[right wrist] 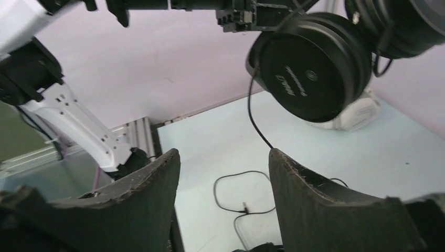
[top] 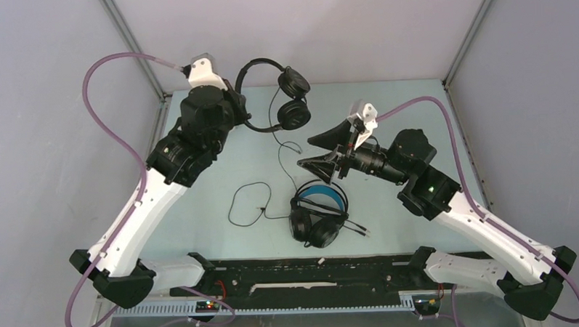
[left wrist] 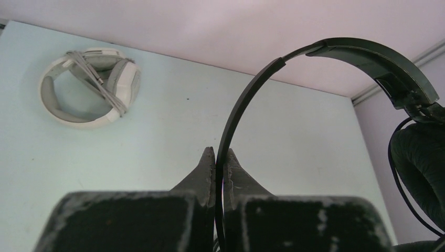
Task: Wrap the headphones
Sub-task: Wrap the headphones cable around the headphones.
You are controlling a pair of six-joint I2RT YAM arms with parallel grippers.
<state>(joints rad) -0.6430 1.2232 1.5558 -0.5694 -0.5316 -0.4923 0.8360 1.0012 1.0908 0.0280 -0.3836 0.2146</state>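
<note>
My left gripper (left wrist: 220, 152) is shut on the thin headband of the small black headphones (left wrist: 336, 52) and holds them up above the back of the table (top: 387, 116). In the top view the left gripper (top: 235, 107) is at the back left, and the earcups (top: 293, 98) hang to its right. Their cord (top: 248, 205) trails down and loops on the table. My right gripper (top: 305, 152) is open and empty, below the earcups; its jaws (right wrist: 223, 152) frame the cord loop (right wrist: 236, 194). The bulky black pair with a blue-lined headband (top: 317, 215) lies at the front middle. The white-grey pair (left wrist: 89, 86) lies with its cord around it.
The table has walls on the left, back and right. A black rail (top: 312, 275) runs along the near edge between the arm bases. The left arm (right wrist: 78, 121) shows in the right wrist view at the left.
</note>
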